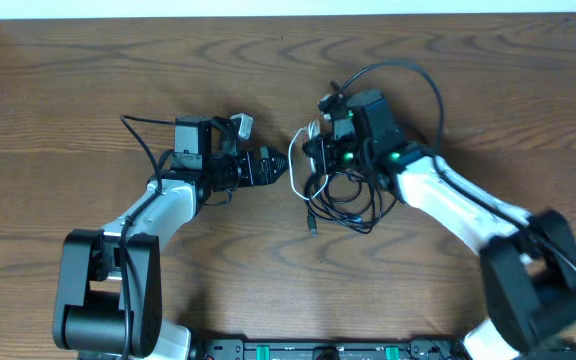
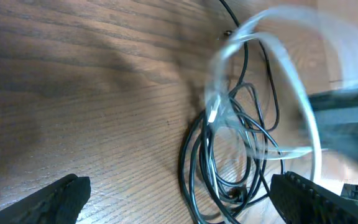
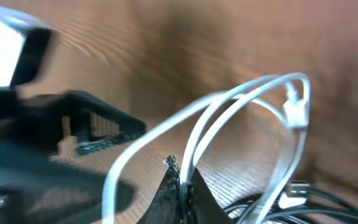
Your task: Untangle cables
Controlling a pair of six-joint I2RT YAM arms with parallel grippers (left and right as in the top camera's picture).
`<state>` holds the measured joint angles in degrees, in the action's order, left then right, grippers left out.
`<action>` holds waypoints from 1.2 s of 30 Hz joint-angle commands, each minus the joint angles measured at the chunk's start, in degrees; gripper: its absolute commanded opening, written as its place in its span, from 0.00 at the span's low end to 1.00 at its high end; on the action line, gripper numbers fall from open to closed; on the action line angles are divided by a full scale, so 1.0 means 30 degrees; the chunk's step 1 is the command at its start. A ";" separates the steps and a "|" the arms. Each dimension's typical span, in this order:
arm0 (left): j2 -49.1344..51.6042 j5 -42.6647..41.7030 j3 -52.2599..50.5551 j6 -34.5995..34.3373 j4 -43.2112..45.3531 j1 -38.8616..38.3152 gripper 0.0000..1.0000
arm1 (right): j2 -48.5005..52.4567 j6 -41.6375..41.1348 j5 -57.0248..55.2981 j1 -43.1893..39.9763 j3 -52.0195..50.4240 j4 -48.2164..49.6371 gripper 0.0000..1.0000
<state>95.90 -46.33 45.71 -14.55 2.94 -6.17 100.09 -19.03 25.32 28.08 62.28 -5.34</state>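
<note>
Black cables (image 1: pixel 346 195): heaped on the table (image 1: pixel 88 80) beside my right wrist; a hard pull could drag the whole knot along.
White cable (image 3: pixel 229 106): its raised loop seems to run through the black ones and may cinch them.
Right gripper (image 3: pixel 180 186): clenched on the white cable; the thin cord could slip out.
Left gripper (image 2: pixel 179 186): fingers spread, empty, near the loop; I could snag it.

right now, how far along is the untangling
Early. Nothing looks separated: the black cables lie looped together on the table. In hand: the right gripper is shut on the white cable, holding a loop up; the left gripper is open beside it. Left: pulling each cable free.
</note>
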 commanded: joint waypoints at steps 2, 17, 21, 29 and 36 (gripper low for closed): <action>-0.0066 -0.0022 0.0160 0.0262 -0.0044 -0.0007 0.99 | -0.1290 0.2084 -0.3024 -0.0080 0.0204 -0.0889 0.03; -0.0066 -0.0022 0.0160 0.0262 -0.0044 -0.0007 0.99 | -0.1122 0.4736 -0.2739 0.0029 0.0204 -0.5974 0.81; -0.0066 -0.0022 0.0160 0.0262 -0.0044 -0.0007 0.99 | -0.2608 0.6375 -0.2033 0.0175 0.0204 -0.7366 0.80; -0.0066 -0.0022 0.0160 0.0262 -0.0044 -0.0007 0.99 | -0.3410 1.1548 -0.1107 0.2076 0.0117 -0.9078 0.77; -0.0066 -0.0022 0.0160 0.0262 -0.0044 -0.0007 0.99 | -0.0357 1.3151 -0.2397 0.3330 0.0051 -0.6921 0.80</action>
<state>95.90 -46.35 45.71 -14.55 2.92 -6.17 95.64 17.26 20.88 37.04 62.72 -27.99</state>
